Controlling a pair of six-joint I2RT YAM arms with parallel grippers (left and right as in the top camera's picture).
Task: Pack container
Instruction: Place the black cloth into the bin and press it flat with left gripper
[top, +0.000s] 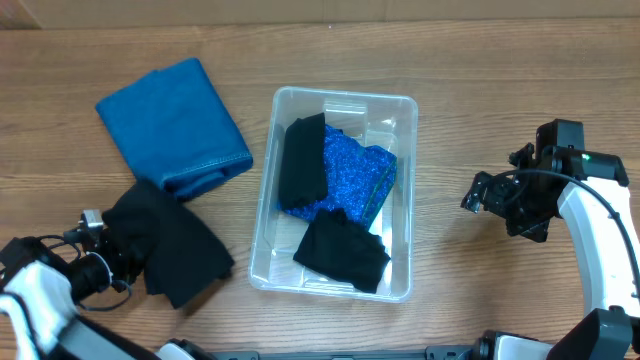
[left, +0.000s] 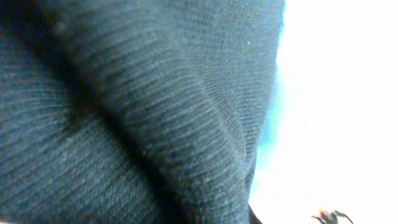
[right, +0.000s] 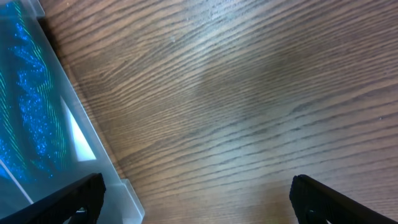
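Note:
The clear container stands mid-table and holds a black cloth, a sparkly blue cloth and another black cloth. A loose black cloth is up off the table to the left. My left gripper holds it at its left edge. The left wrist view is filled with the black ribbed fabric, which hides the fingers. My right gripper is open and empty over bare wood just right of the container. It also shows in the right wrist view, beside the container's wall.
A folded blue cloth lies at the back left of the wooden table, beyond the loose black cloth's far edge. The table's back edge runs along the top of the overhead view.

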